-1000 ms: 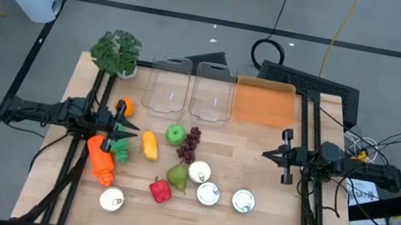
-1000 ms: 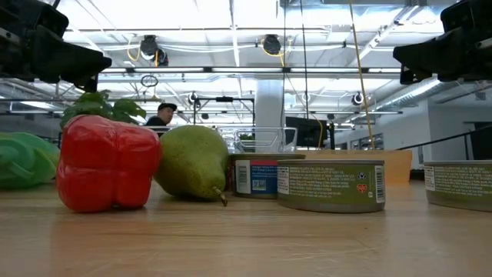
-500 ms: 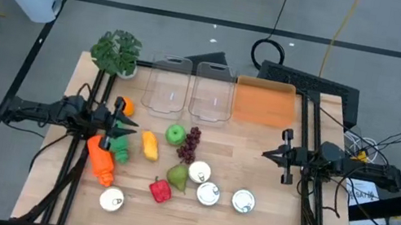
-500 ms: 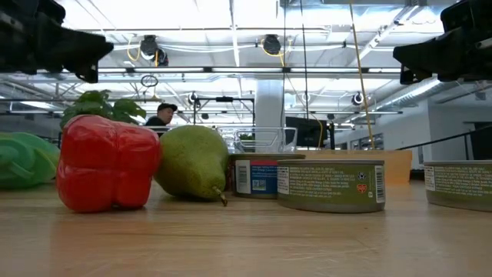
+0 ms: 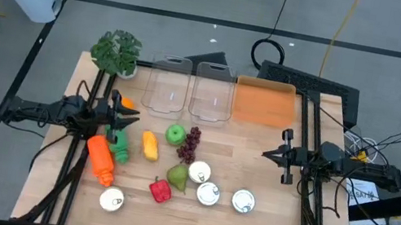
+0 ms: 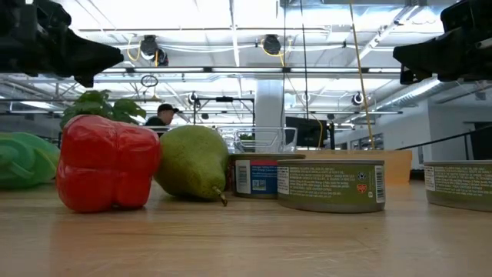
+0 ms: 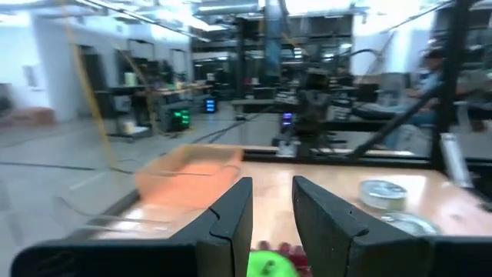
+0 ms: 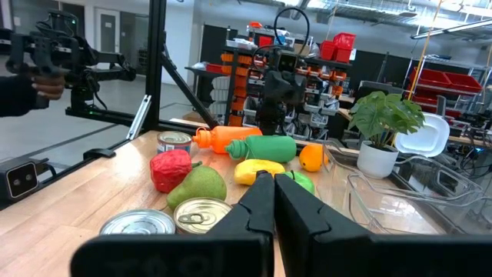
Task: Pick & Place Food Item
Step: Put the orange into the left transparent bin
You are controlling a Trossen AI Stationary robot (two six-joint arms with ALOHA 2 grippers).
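The left gripper is hovering with its fingers a little apart and holding nothing. Just beyond its tips, the green apple is lying. The right gripper, fully closed and empty, is waiting farther away.

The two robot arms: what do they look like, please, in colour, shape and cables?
Both arms are black and slim, built of jointed segments. Each ends in a two-finger gripper: the left gripper and the right gripper. The fingers are dark, flat, angular plates. Thin black cables run along the arms. I can read no markings on them.
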